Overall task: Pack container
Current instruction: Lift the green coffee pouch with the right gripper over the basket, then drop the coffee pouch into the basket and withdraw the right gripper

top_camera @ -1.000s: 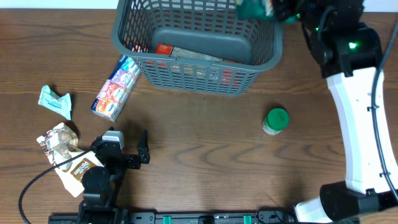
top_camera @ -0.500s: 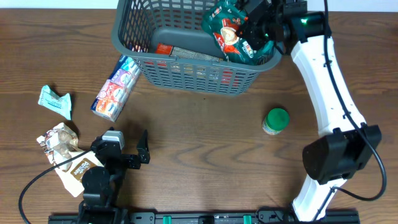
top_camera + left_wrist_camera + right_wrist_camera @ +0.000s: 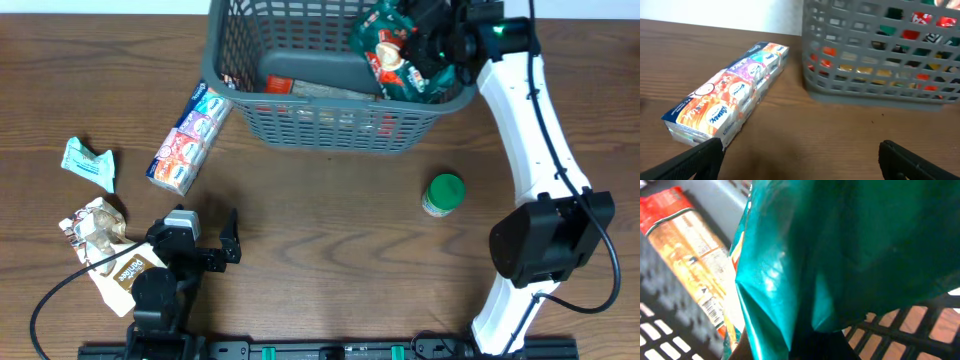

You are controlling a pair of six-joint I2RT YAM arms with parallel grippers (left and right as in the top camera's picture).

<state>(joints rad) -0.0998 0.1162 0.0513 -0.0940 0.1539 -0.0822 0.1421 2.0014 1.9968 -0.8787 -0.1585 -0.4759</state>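
Observation:
The container (image 3: 320, 125), a dark grey lattice basket, stands at the back centre of the table with flat packets on its floor. My right gripper (image 3: 436, 40) is shut on a green snack bag (image 3: 400, 62) that hangs over the container's right end, inside the rim. In the right wrist view the green snack bag (image 3: 840, 245) fills the frame and hides my fingers; a red and tan packet (image 3: 690, 245) lies below it. My left gripper (image 3: 207, 218) stands open and empty near the front left, facing the container (image 3: 875, 95).
A long multicoloured pack (image 3: 188, 140) (image 3: 730, 105) lies just left of the container. A green-lidded jar (image 3: 443, 194) stands in front of its right end. A teal wrapper (image 3: 88, 163), a crumpled packet (image 3: 95, 225) and a brown packet (image 3: 130, 270) lie at the left.
My right arm came down, lowering the green bag into the container's right end. The container has slid a little to the right. The left arm has not moved.

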